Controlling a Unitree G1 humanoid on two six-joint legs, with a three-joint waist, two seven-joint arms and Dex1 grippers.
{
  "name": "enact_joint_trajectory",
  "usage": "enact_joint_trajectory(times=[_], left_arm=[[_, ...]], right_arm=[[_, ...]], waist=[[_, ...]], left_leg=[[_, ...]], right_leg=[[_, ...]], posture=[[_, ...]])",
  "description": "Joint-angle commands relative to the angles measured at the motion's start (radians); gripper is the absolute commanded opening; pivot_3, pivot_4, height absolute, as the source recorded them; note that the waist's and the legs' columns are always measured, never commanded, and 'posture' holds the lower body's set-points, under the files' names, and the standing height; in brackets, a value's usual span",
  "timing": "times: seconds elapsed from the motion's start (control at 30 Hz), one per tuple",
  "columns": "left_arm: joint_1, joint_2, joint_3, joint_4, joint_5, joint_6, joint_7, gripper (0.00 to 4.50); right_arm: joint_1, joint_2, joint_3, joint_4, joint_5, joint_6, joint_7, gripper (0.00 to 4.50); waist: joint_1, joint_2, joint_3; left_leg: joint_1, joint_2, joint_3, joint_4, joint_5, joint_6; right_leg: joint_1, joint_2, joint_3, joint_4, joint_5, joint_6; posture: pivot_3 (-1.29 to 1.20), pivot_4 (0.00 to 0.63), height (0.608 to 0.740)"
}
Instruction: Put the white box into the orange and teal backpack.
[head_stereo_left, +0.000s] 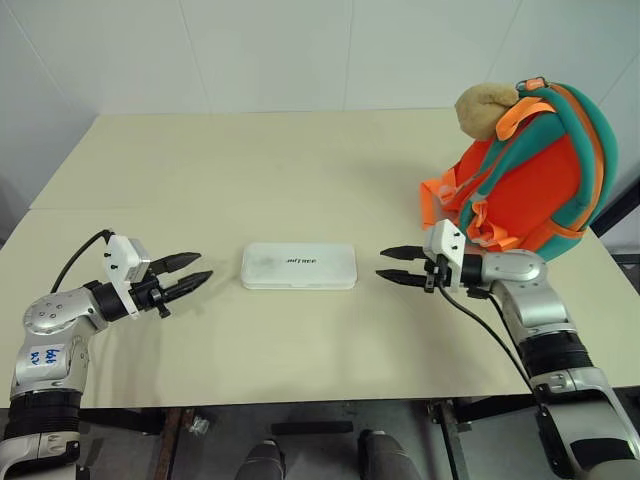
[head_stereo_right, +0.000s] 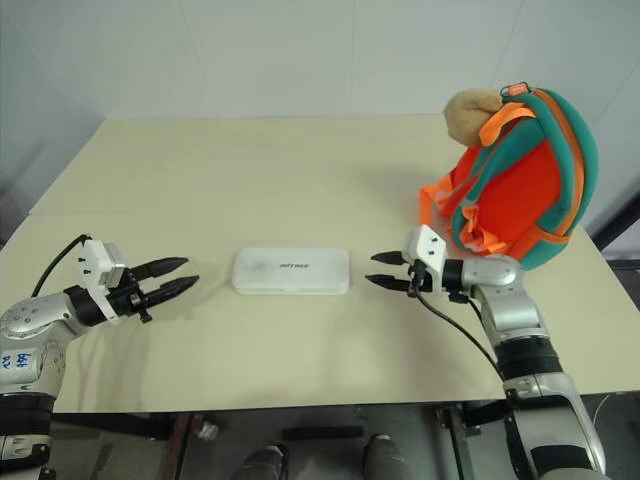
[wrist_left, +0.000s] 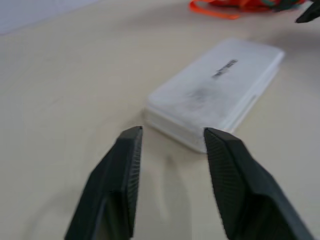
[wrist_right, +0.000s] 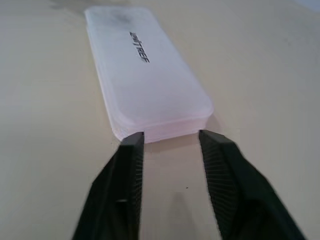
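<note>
The white box (head_stereo_left: 298, 266) lies flat in the middle of the cream table (head_stereo_left: 250, 180), dark lettering on its lid. My left gripper (head_stereo_left: 192, 270) hovers just left of it, open, fingers pointing at its left end with a small gap between. My right gripper (head_stereo_left: 392, 265) sits just right of the box, open and empty, its fingers (wrist_right: 129, 165) aimed at the box's short right end (wrist_right: 160, 127) without touching. The orange and teal backpack (head_stereo_left: 535, 180) stands upright at the table's right rear, behind my right arm, a tan plush toy (head_stereo_left: 485, 108) at its top.
Orange webbing straps (head_stereo_left: 440, 200) trail from the backpack onto the table toward my right gripper. A white wall (head_stereo_left: 300, 50) runs behind the table. The table's front edge (head_stereo_left: 300, 400) lies close below both arms.
</note>
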Motion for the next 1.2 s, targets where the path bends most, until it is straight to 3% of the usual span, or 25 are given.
enact_joint_trajectory(times=[0.03,0.1,0.37,0.63,0.87,1.2], left_arm=[[-0.045,-0.031,-0.021,0.043,0.075,-0.065,0.094,0.7],[-0.071,-0.067,-0.047,0.056,0.105,-0.068,0.141,0.09],[-0.123,-0.13,-0.14,0.108,0.153,-0.088,0.132,0.09],[-0.123,-0.144,-0.169,0.096,0.139,-0.07,0.097,0.09],[-0.049,-0.157,-0.184,-0.067,0.095,0.002,0.063,0.09],[0.071,-0.141,-0.188,-0.274,0.055,0.13,0.027,0.09]], right_arm=[[-0.056,0.043,0.015,0.109,-0.053,-0.089,-0.053,0.43],[-0.084,0.07,0.03,0.17,-0.088,-0.117,-0.085,0.0],[-0.154,0.142,0.042,0.347,-0.146,-0.193,-0.13,0.0],[-0.075,0.154,0.048,0.153,-0.102,-0.135,-0.059,0.0],[0.047,0.101,0.047,-0.092,-0.064,0.0,-0.016,0.0],[0.153,0.029,0.022,-0.221,-0.053,0.079,-0.019,0.0]], waist=[[0.003,0.0,0.0],[0.004,0.0,0.0],[-0.005,0.0,0.0],[-0.021,0.0,0.0],[-0.02,0.0,0.0],[-0.018,0.0,0.0]], left_leg=[[0.0,0.0,0.0,0.0,0.0,0.0],[0.0,0.0,0.0,0.001,0.0,0.0],[0.0,0.0,0.0,0.0,0.0,-0.001],[0.0,0.0,-0.001,0.001,0.001,-0.001],[0.0,0.0,-0.001,0.001,0.001,-0.001],[0.001,0.0,-0.001,0.002,0.001,-0.001]], right_leg=[[0.0,0.0,0.0,0.0,0.0,0.0],[0.0,0.0,0.0,0.001,0.0,0.0],[-0.001,0.0,0.0,0.002,0.0,0.0],[0.0,0.0,0.0,0.004,0.0,0.0],[-0.001,0.0,0.0,0.004,0.0,0.001],[0.0,0.0,0.0,0.004,0.0,0.0]], posture=[[0.0,0.15,0.74],[0.0,0.15,0.74],[0.0,0.15,0.74],[0.0,0.15,0.74],[0.0,0.15,0.74],[0.0,0.15,0.74]])
